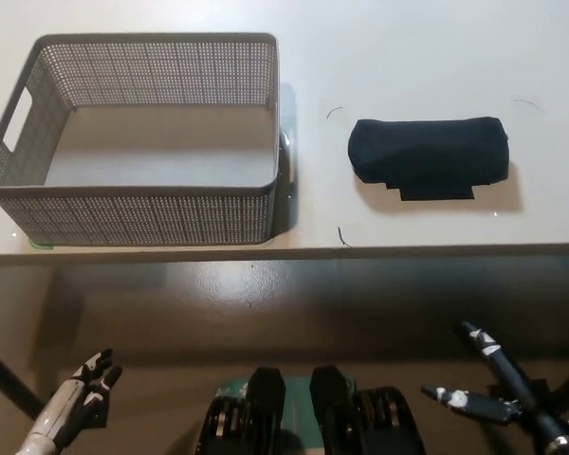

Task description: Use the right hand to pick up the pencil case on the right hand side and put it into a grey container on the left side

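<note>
A black pencil case (pixel 428 152) lies on the white table (pixel 408 57) at the right, long side across the picture. To its left stands a grey mesh container (pixel 142 204) with nothing inside it. My black right hand (pixel 493 384) hangs below the table's front edge at the lower right, open, fingers spread, well short of the case. My white left hand (pixel 83 389) rests at the lower left, below the table, fingers loosely apart and holding nothing.
Thin corner marks (pixel 342 237) on the table outline the area around the pencil case. The table's front edge (pixel 284 254) runs across the middle of the picture, between both hands and the objects.
</note>
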